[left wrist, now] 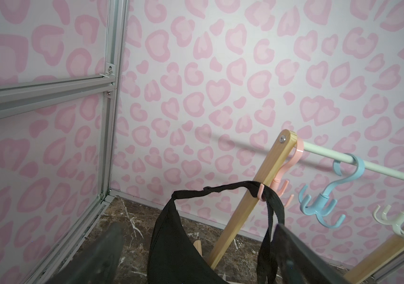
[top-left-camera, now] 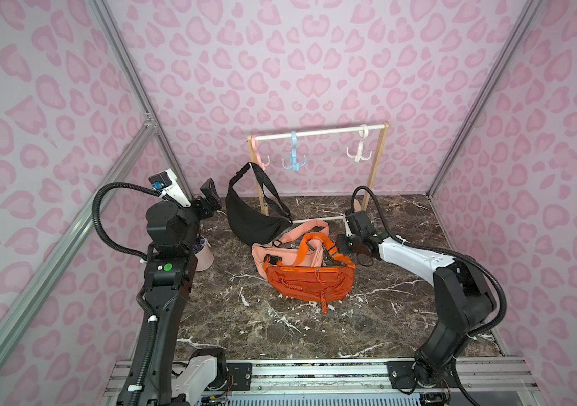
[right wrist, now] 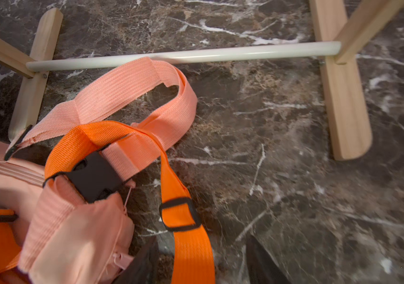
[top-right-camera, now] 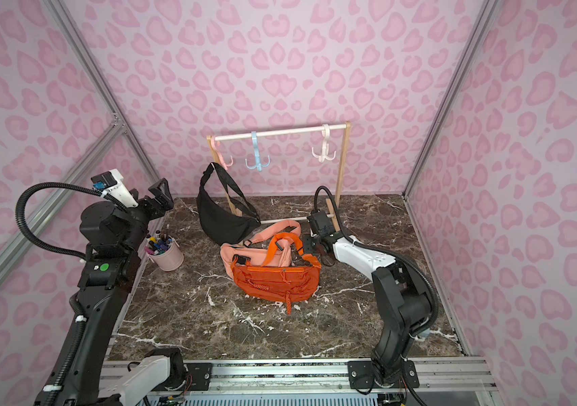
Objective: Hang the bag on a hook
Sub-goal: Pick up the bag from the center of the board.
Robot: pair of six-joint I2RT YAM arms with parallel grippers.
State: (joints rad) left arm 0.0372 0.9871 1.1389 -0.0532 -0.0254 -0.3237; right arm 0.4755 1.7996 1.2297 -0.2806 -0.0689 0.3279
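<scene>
Right claw (right wrist: 202, 242): we see it low at the right edge of the bag heap, jaws apart, one on each side of the orange strap (right wrist: 172, 182). They are not pinching it.
Left claw (top-left-camera: 209, 195): raised at the far left with jaws wide and empty, near the black bag (top-left-camera: 252, 218) but clear of it.
Orange bag (top-left-camera: 310, 281): we take this as the one to hang. It lies mid-table, in front of the rack (top-left-camera: 322, 131), partly on the peach bag (top-left-camera: 260, 251).
Tangle: the orange strap loops over the peach strap (right wrist: 127, 88), right at a black buckle (right wrist: 95, 177).
Grip advice: we would close on the single orange run between the jaws, well away from the buckle, so that no peach webbing is caught.
Lift advice: we would rise slowly and straight up, and stop if the peach bag lifts with it.
Hooks: the pink hook (top-left-camera: 262, 162) carries the black bag's strap. The blue hook (top-left-camera: 294, 161) and the white hook (top-left-camera: 359, 154) are free, and the white one is closest to the right arm.
Hanging advice: we would keep the loop open and bring it down over a prong from above.
Risk: in our view the light rack could tip if the strap drags on it.
Writing: we can read none. There is no logo visible on any bag, only a plain green dot (top-left-camera: 166, 267) on the left arm.
</scene>
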